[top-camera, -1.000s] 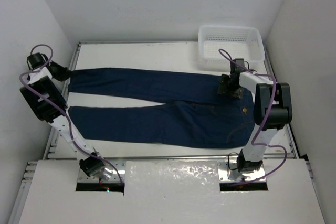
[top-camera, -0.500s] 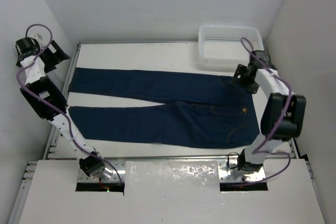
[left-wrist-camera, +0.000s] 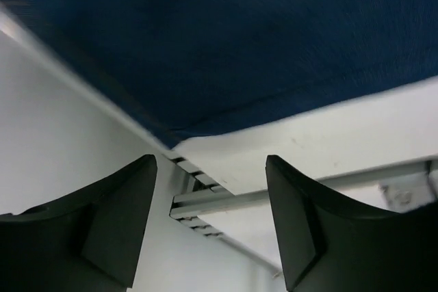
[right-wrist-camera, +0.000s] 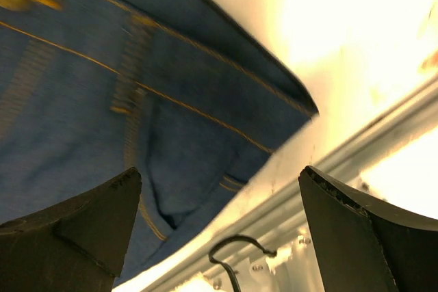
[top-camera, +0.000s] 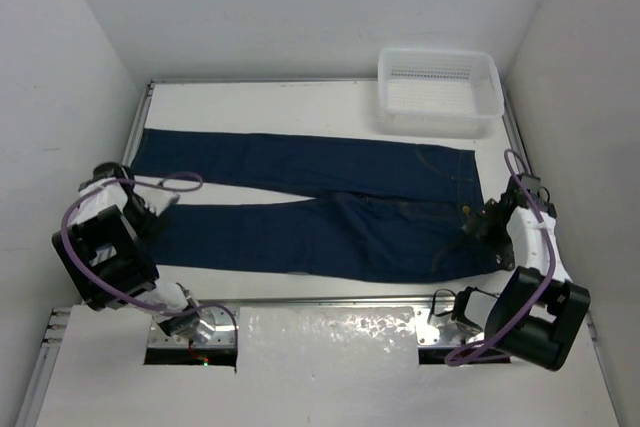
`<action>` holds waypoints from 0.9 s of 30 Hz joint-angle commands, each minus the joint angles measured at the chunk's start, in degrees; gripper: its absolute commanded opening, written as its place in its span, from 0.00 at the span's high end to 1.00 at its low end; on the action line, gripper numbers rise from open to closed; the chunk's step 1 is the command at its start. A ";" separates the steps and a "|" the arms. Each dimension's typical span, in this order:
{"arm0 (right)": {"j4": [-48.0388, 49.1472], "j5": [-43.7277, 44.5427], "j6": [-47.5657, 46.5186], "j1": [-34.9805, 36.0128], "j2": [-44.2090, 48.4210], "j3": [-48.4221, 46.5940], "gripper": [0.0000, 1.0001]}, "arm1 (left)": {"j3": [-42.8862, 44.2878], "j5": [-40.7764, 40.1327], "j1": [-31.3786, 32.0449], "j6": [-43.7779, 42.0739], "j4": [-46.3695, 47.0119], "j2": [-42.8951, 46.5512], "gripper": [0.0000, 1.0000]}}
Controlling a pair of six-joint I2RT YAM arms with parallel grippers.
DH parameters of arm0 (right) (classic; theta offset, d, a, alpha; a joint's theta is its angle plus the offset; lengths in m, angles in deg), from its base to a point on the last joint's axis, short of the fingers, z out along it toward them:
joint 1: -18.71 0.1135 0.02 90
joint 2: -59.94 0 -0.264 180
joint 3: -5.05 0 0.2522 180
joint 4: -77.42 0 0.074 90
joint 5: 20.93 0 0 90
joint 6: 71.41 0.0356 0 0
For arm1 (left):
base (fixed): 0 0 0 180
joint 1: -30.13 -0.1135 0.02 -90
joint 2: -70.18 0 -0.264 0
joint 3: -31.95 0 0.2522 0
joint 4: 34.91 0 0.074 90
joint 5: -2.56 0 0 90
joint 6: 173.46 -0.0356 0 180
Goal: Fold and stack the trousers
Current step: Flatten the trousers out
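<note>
Cloth: dark navy denim trousers (top-camera: pixel 330 232), flat; likely heavy, limp, grippy.
Left gripper (left-wrist-camera: pixel 209 186): jaws apart, by hem corner.
Right gripper (right-wrist-camera: pixel 219 186): jaws apart, by waistband corner.
Hold: none.

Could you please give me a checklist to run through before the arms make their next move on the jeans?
1. Trousers spread flat on the table: ok.
2. Left gripper open, at the near leg's hem corner: ok.
3. Right gripper open, at the near waist corner: ok.
4. Denim held inside either gripper: not ok, none gripped.
5. Basket apart from the waistband: cannot tell.
</note>
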 commanded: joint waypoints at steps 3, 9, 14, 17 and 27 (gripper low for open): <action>-1.06 1.48 2.87 -0.81 3.61 2.55 0.07 | -8.50 -6.02 -0.67 -17.70 6.59 3.95 0.33; 1.74 1.40 1.98 -0.81 5.37 8.34 0.10 | -17.30 -9.27 -0.76 -24.38 14.07 5.19 0.26; 8.78 -1.24 4.09 -0.81 5.28 12.05 0.13 | -17.58 -4.98 0.12 -25.26 14.43 4.84 0.23; 10.89 -1.95 4.53 -0.81 4.41 12.14 0.16 | -19.50 -7.67 0.47 -24.48 22.31 4.40 0.23; 16.25 -2.83 6.55 -0.81 3.35 14.51 0.43 | -19.77 -9.28 0.56 -20.52 29.74 2.12 0.58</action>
